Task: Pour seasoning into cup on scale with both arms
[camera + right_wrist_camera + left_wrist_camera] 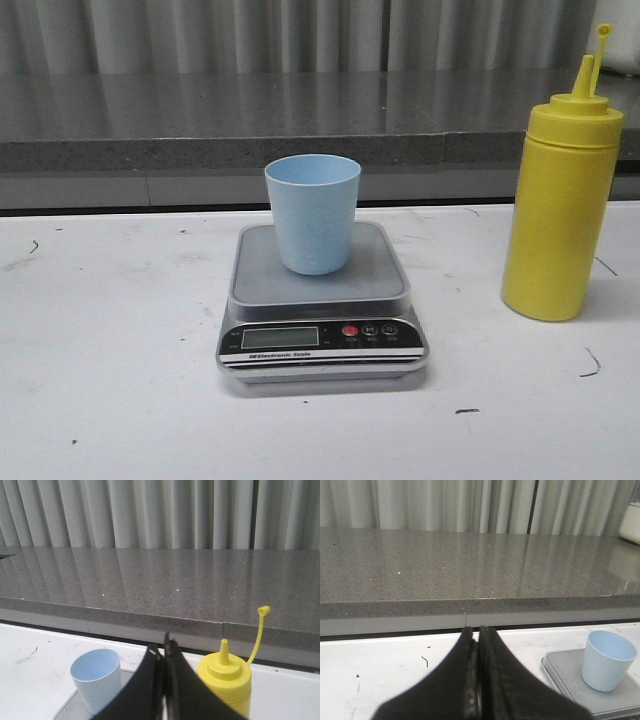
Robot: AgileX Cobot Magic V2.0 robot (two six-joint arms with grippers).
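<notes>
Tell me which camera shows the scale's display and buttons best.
The front view: the whole scale shows there, with its LCD, red button and two dark ones facing the camera. The left wrist view catches only a corner of its platform under the cup. The right wrist view shows just a sliver of platform beside the closed fingers.

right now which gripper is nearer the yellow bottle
Right. The right gripper is just before the yellow bottle; the left gripper sits left of the cup, bottle unseen.

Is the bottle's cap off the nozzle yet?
Off. The bottle stands upright, its cap sticking up on the tether beside the bare nozzle.
</notes>
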